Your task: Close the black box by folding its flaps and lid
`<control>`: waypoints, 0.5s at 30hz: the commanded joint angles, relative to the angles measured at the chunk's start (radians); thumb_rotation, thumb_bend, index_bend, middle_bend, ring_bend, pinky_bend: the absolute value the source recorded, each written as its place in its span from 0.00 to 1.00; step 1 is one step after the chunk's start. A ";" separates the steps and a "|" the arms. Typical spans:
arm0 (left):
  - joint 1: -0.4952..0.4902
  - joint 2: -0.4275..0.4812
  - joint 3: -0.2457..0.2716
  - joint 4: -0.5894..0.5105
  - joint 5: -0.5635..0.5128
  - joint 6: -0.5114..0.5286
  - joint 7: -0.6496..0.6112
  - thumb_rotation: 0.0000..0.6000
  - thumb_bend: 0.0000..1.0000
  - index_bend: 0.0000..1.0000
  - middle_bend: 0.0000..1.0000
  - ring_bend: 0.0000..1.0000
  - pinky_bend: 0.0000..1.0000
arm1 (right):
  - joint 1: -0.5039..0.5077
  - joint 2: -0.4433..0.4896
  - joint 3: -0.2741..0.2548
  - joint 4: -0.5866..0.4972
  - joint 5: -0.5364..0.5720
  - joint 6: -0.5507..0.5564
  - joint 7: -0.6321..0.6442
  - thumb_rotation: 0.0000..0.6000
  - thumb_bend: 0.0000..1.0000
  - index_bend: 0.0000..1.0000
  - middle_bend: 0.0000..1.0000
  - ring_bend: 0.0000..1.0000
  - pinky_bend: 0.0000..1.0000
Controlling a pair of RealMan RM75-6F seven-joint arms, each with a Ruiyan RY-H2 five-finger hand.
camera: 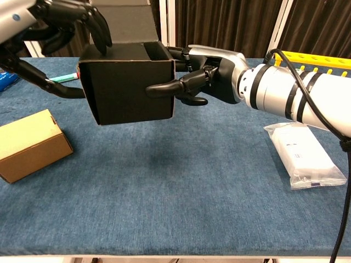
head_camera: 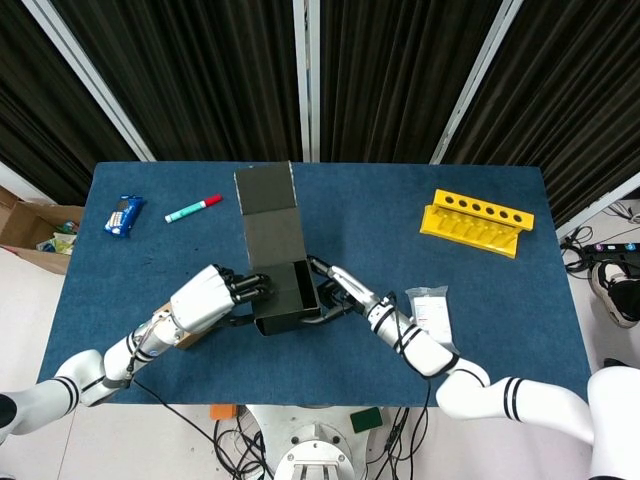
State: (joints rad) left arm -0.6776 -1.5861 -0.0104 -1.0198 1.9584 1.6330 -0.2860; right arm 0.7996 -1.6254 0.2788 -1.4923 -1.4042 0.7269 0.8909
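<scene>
The black box (head_camera: 288,300) (camera: 130,90) hangs just above the blue table, its tall lid (head_camera: 270,215) still standing up at the back. My left hand (head_camera: 213,296) (camera: 68,19) lies over the box's left side. Its fingers (camera: 98,30) press the left flap flat onto the top, and its thumb reaches to the left wall. My right hand (head_camera: 345,293) (camera: 205,79) grips the right side, with its thumb (camera: 164,87) across the front face. The right part of the box's opening still shows in the head view.
A tan cardboard box (camera: 30,145) (head_camera: 188,337) sits near the front left, close under my left arm. A white packet (head_camera: 432,318) (camera: 304,156) lies right of my right arm. At the back are a yellow rack (head_camera: 477,222), a marker (head_camera: 193,208) and a blue snack pack (head_camera: 123,214).
</scene>
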 commanded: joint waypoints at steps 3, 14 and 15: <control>-0.011 -0.012 0.013 0.016 -0.002 -0.013 -0.007 1.00 0.00 0.44 0.39 0.80 1.00 | 0.010 0.004 -0.020 0.026 -0.045 0.018 0.066 1.00 0.18 0.14 0.36 0.76 1.00; -0.033 -0.046 0.034 0.070 -0.014 -0.032 -0.030 1.00 0.02 0.48 0.43 0.80 1.00 | 0.031 -0.038 -0.058 0.112 -0.099 0.072 0.182 1.00 0.18 0.14 0.35 0.75 1.00; -0.035 -0.049 0.033 0.075 -0.014 -0.031 -0.030 1.00 0.02 0.48 0.44 0.80 1.00 | 0.033 -0.041 -0.061 0.117 -0.105 0.077 0.192 1.00 0.18 0.14 0.35 0.75 1.00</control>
State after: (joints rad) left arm -0.7107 -1.6326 0.0220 -0.9478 1.9455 1.6022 -0.3146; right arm 0.8288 -1.6597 0.2239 -1.3820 -1.5004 0.7952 1.0715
